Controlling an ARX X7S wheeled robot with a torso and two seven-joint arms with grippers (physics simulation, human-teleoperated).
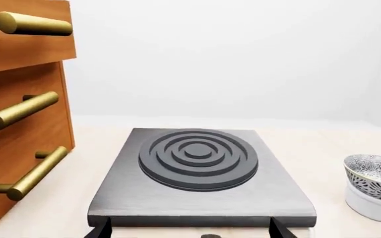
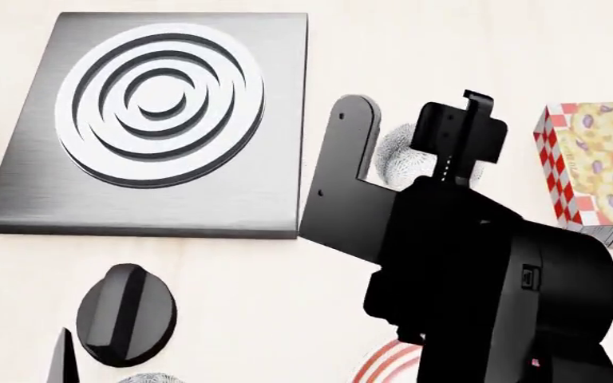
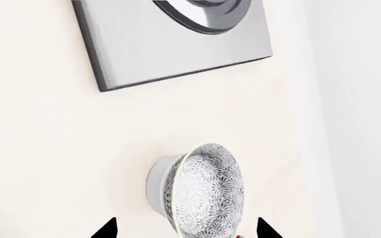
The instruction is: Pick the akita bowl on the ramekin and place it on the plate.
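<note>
The speckled akita bowl sits nested on the white ramekin. My right gripper is open, with one dark fingertip on each side of the bowl and a gap to each. The head view has my right arm covering most of the bowl. The stacked bowl and ramekin also show in the left wrist view, off to one side. My left gripper is open and empty in front of the stove. Only a red-ringed sliver of the plate shows beside my right arm.
A grey stove plate with a ringed burner lies at the left, its black knob in front. A wooden cabinet with brass handles stands beside the stove. A red-checked box is at the right. A second speckled bowl peeks in below.
</note>
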